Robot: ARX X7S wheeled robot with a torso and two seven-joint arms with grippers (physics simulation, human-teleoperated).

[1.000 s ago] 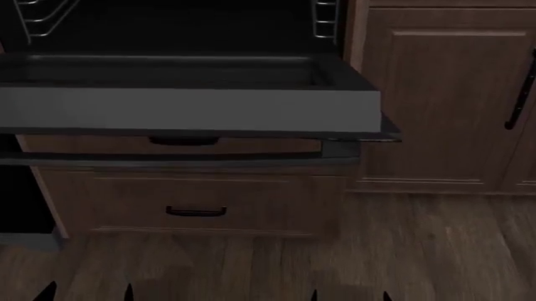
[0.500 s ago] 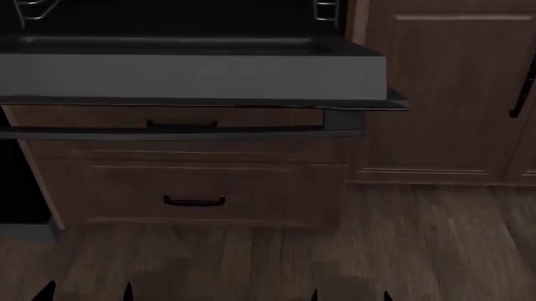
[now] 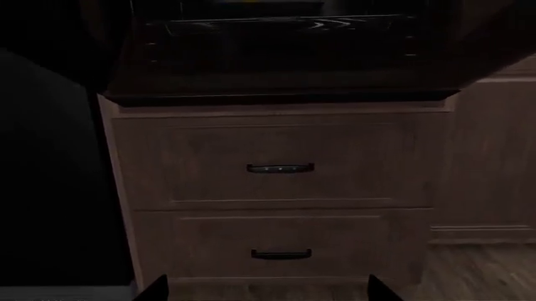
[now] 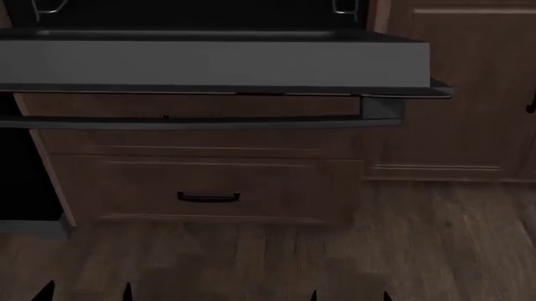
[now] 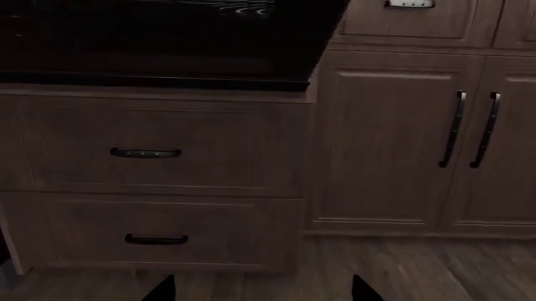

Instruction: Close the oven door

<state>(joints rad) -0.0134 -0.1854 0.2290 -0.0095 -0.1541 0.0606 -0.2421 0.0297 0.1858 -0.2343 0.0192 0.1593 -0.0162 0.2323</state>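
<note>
Oven door [image 4: 209,63] hangs open at twelve o'clock; raise both released fingers beneath its edge, then push upward evenly

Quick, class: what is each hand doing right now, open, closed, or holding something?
Left hand: open, holding nothing.
Right hand: open, holding nothing.

Two brown wooden drawer fronts, stacked: upper drawer [image 5: 150,147], lower drawer [image 4: 201,191], each with a small black handle. Adjoining: brown cabinet doors [image 5: 398,138] with paired vertical black bar handles [image 5: 473,128]. Dark wood-plank floor [image 4: 402,251].
</note>
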